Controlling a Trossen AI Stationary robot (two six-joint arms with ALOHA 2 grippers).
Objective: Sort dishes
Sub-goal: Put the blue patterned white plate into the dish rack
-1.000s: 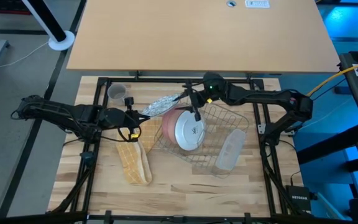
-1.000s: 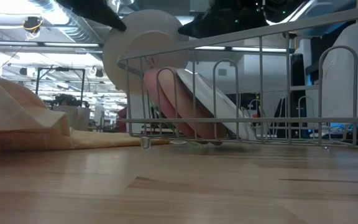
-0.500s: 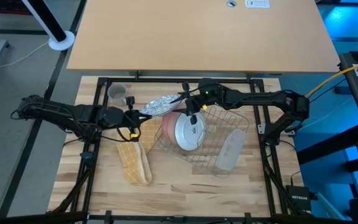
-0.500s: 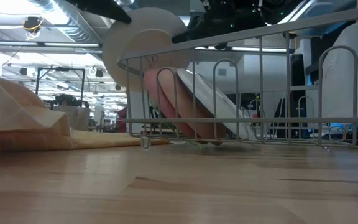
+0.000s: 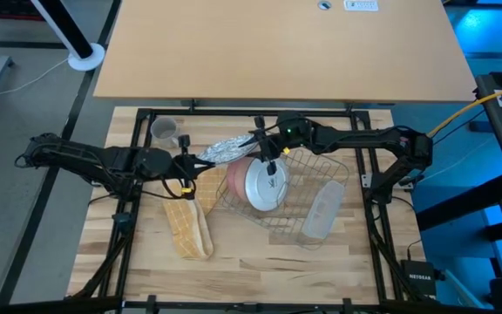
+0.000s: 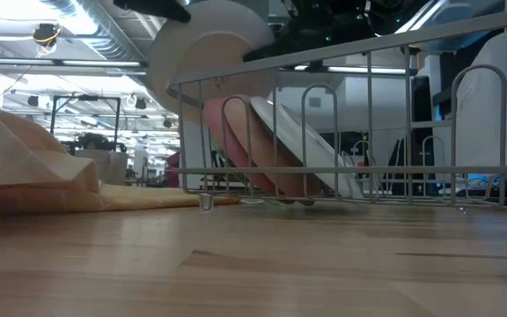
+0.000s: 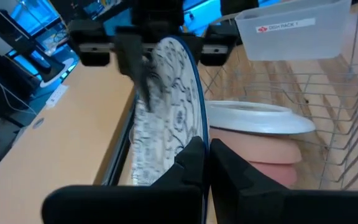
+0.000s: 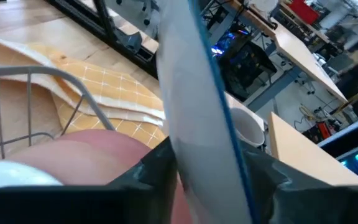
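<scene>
Low view: patterned plate half behind rack wires.

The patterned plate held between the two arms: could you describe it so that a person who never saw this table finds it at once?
Find the wire dish rack mid-table. Above its left corner, the left gripper holds the patterned plate by one edge and the right gripper is closing on the opposite edge. Unlike the plain white plate and pink plate racked below, it is speckled grey with a blue rim.

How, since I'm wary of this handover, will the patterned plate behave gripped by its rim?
Probably stiff: the patterned plate holds its shape, pinched at one rim by the left end effector. Its glossy rim may slip or pivot. Likely breakable if dropped.
</scene>
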